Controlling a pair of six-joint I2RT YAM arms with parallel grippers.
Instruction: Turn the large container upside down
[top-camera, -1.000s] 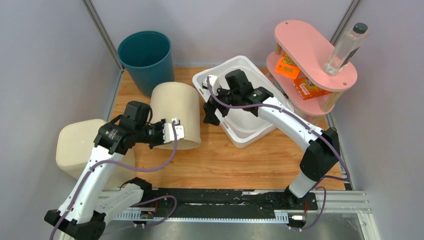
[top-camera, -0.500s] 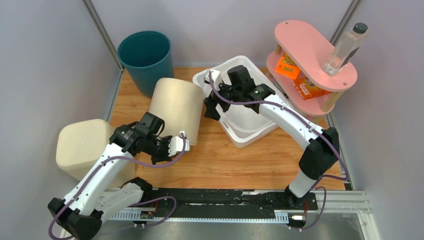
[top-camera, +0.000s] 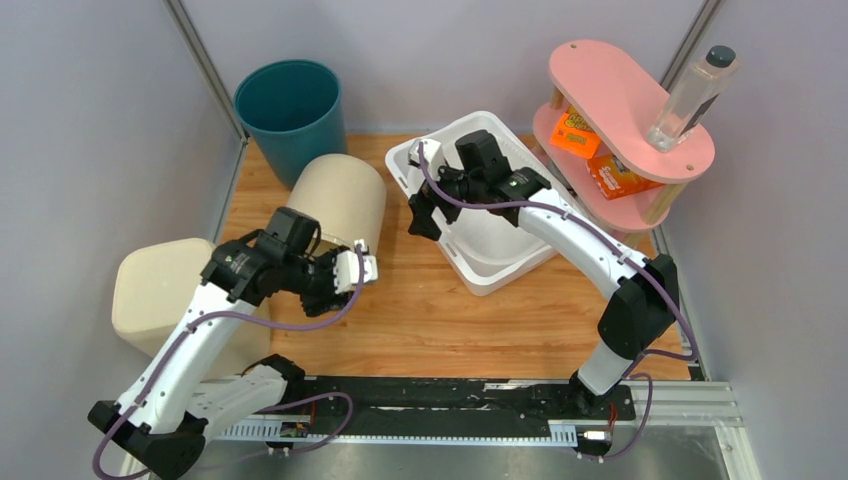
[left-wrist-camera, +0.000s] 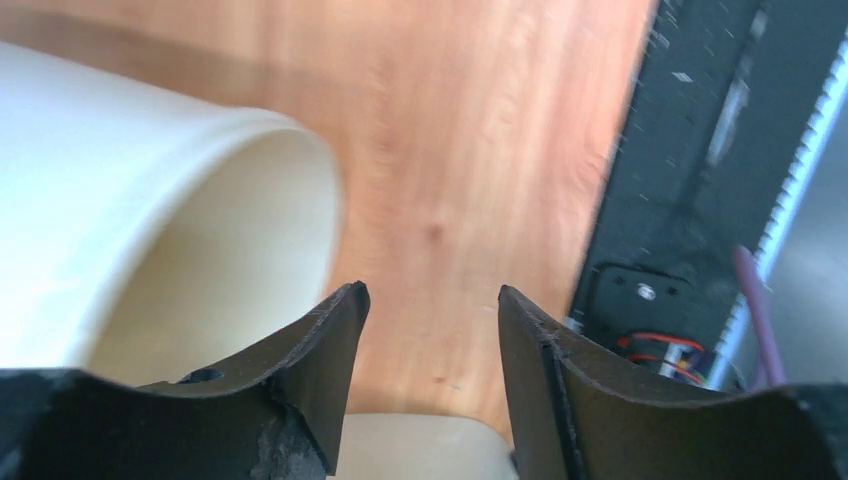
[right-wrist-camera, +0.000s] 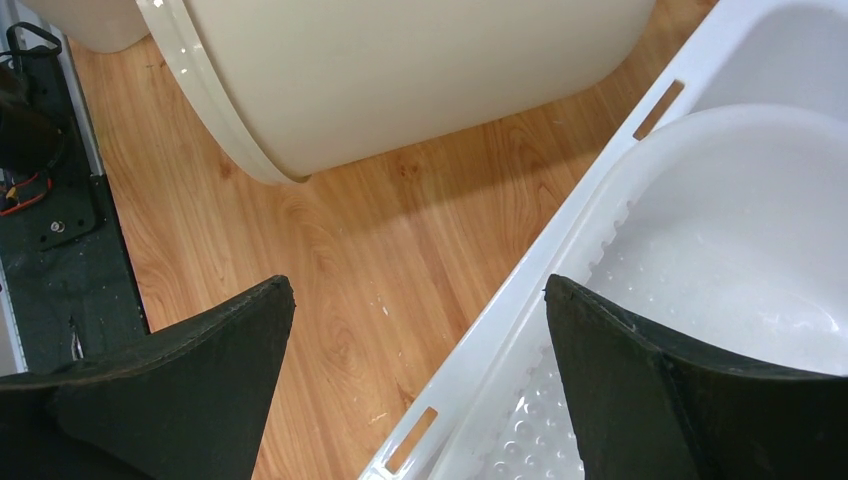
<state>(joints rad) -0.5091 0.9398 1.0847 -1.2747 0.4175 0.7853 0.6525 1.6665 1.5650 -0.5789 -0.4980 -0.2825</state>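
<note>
The large container (top-camera: 338, 203) is a beige bin lying on its side on the wooden table, its mouth turned toward the near edge. My left gripper (top-camera: 357, 270) is open just beside that mouth. In the left wrist view the bin's rim (left-wrist-camera: 325, 190) curves at the left, and nothing sits between the left gripper's (left-wrist-camera: 432, 292) jaws. My right gripper (top-camera: 418, 215) is wide open over the gap between the bin and a white tub. In the right wrist view the right gripper (right-wrist-camera: 418, 285) holds nothing, and the bin (right-wrist-camera: 400, 60) lies beyond it.
A white tub (top-camera: 478, 278) sits right of centre; its rim (right-wrist-camera: 600, 190) runs under my right gripper. A teal bin (top-camera: 290, 110) stands at the back left. A second beige container (top-camera: 160, 290) sits at the left. A pink two-tier shelf (top-camera: 620, 100) with a bottle (top-camera: 692, 95) stands at the back right.
My left gripper has opened and let go of the bin's rim. The bin has shifted back and left toward the teal bin. The right arm has barely moved.
</note>
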